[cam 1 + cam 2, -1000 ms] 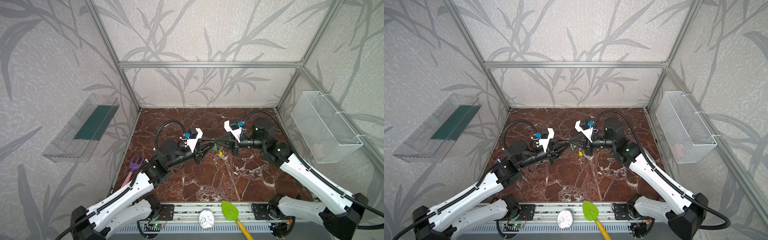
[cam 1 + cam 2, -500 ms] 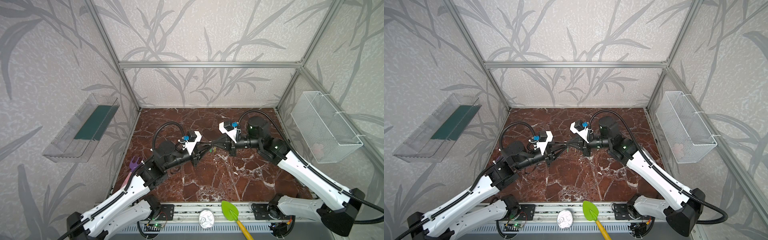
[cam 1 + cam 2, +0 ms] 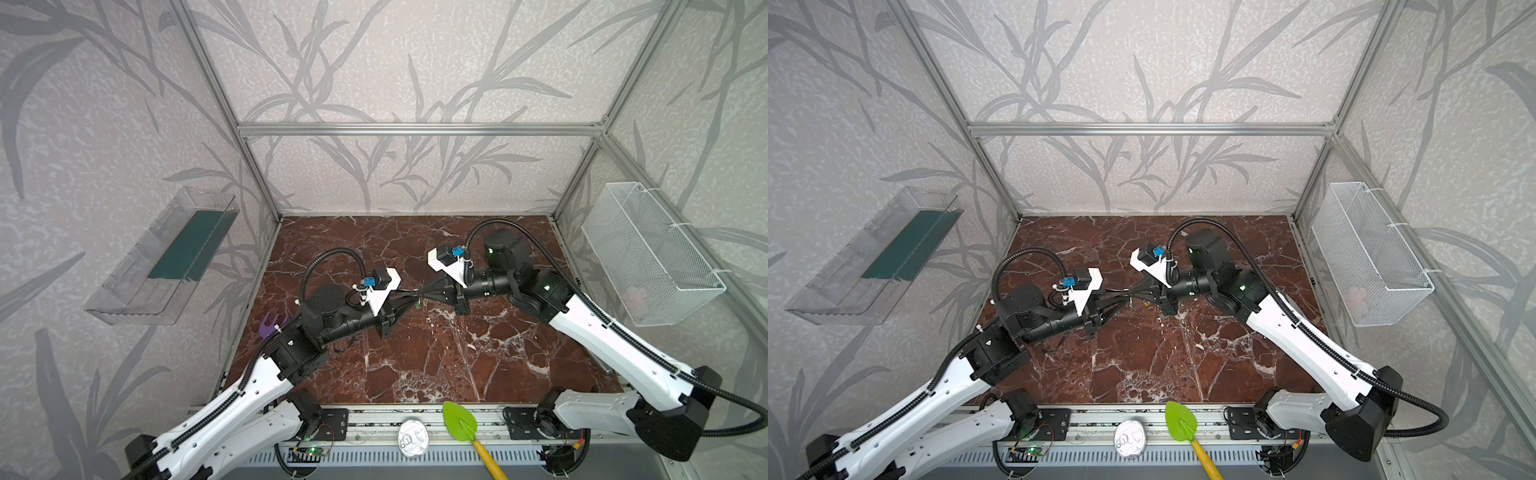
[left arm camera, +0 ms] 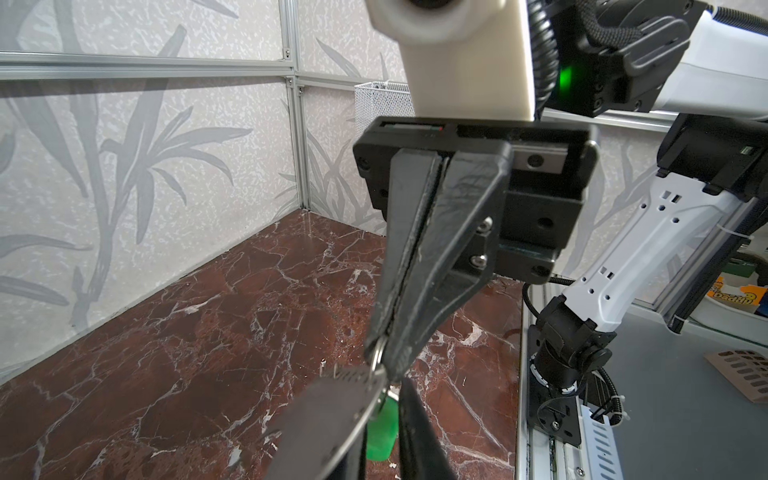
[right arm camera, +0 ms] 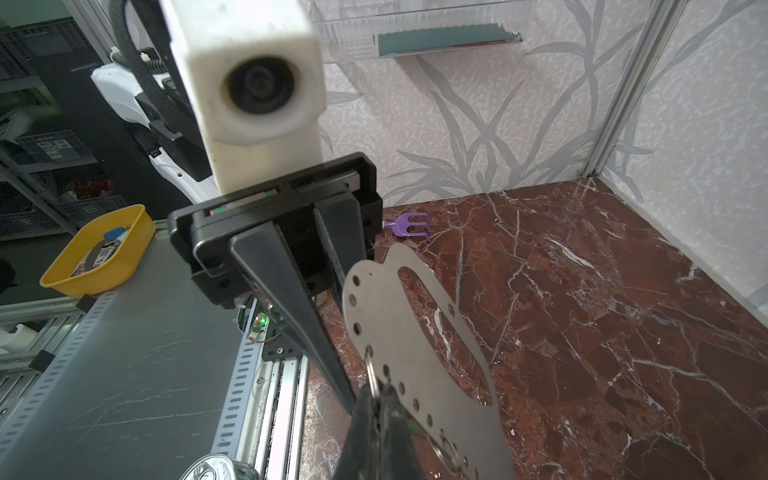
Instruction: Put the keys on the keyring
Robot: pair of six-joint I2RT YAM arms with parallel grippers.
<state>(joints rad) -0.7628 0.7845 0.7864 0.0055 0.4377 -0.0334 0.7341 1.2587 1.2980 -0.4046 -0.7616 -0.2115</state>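
The keyring (image 5: 415, 332), a flat grey plate with an oval opening and edge holes, hangs in the air at mid-floor. My left gripper (image 3: 411, 294) is shut on its edge; its fingers (image 5: 291, 299) reach in from beyond the plate. My right gripper (image 5: 376, 395) is shut on a small split ring (image 5: 371, 374) that passes through one edge hole. That ring's key carries the green tag (image 4: 380, 432), which dangles under the plate. In both top views the two grippers meet tip to tip, right gripper (image 3: 1133, 293) against left, with a green speck (image 3: 417, 305) and a yellow speck (image 3: 424, 304) below.
A purple fork toy (image 3: 272, 324) lies by the left wall. A green spade (image 3: 459, 419) and a tin can (image 3: 411, 436) sit on the front rail. A wire basket (image 3: 648, 253) hangs on the right wall, a clear tray (image 3: 166, 257) on the left.
Both grippers have drifted a little to the left together, still joined at the plate. The tags show less below the tips than a second ago.
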